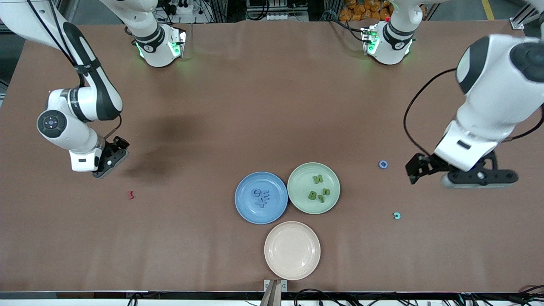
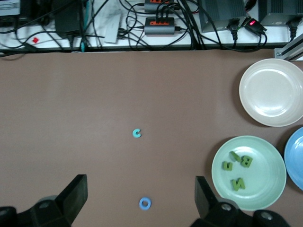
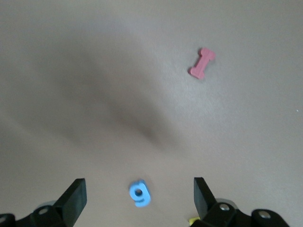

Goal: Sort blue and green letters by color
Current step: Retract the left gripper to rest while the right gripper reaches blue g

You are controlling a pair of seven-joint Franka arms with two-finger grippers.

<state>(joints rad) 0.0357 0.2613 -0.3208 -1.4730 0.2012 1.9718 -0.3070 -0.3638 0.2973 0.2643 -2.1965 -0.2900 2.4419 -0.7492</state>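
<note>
Blue g (image 3: 139, 193) lies flat on the tabletop (image 1: 255, 106) under the right gripper (image 3: 139, 201), fingers spread (not visible in front view). Likely light, rigid, a bit slick; pinch across its body. Blue letters (image 1: 260, 197) sit in blue plate (image 1: 244, 210), green letters (image 1: 318, 190) in green plate (image 1: 299, 202). Left gripper (image 2: 139, 201) spread, hovering above a blue ring (image 2: 145, 204).

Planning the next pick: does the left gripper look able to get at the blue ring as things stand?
Probably yes. The left gripper hangs open above the blue ring, which lies alone on bare table; the teal C lies apart from it, so nothing blocks a straight descent.
</note>
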